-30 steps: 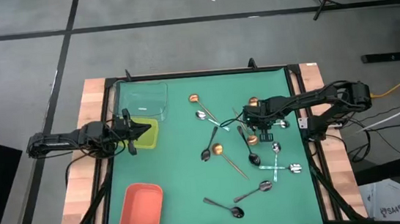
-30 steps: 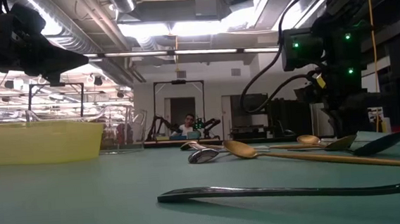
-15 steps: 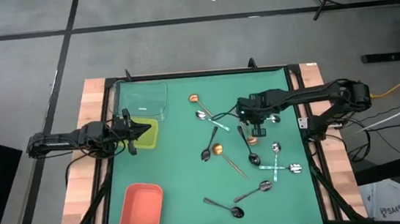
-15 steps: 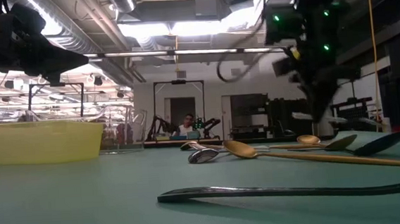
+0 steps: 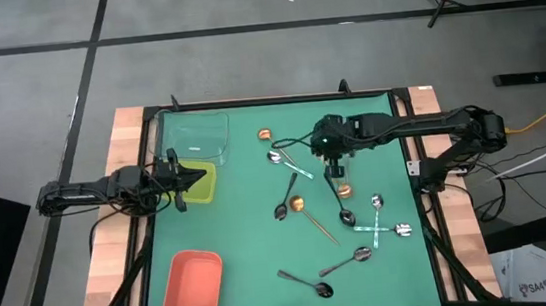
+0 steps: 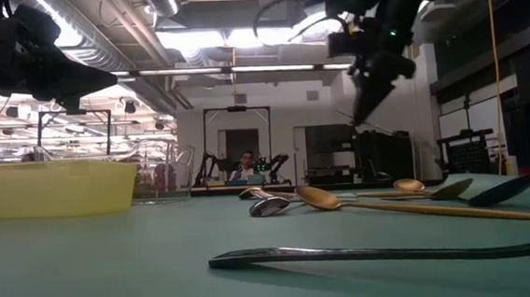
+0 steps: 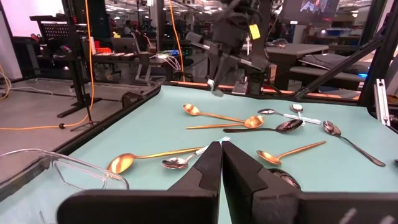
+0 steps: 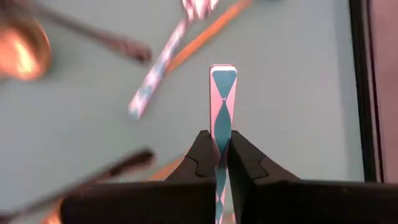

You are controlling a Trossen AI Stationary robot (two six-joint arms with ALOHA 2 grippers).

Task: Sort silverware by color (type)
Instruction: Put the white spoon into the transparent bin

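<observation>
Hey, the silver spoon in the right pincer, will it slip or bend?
Probably stiff: the spoon juts straight from the right pincer. Its thin pinched handle suggests it may slip or pivot.

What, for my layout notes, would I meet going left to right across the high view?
salmon-orange tray → copper spoon beside the clear tray → right gripper, fingers shut on a spoon handle → silver spoon nearest the right edge

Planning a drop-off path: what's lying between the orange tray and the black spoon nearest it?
Nothing: in the high view the green mat is bare between the orange tray and the black spoon.
</observation>
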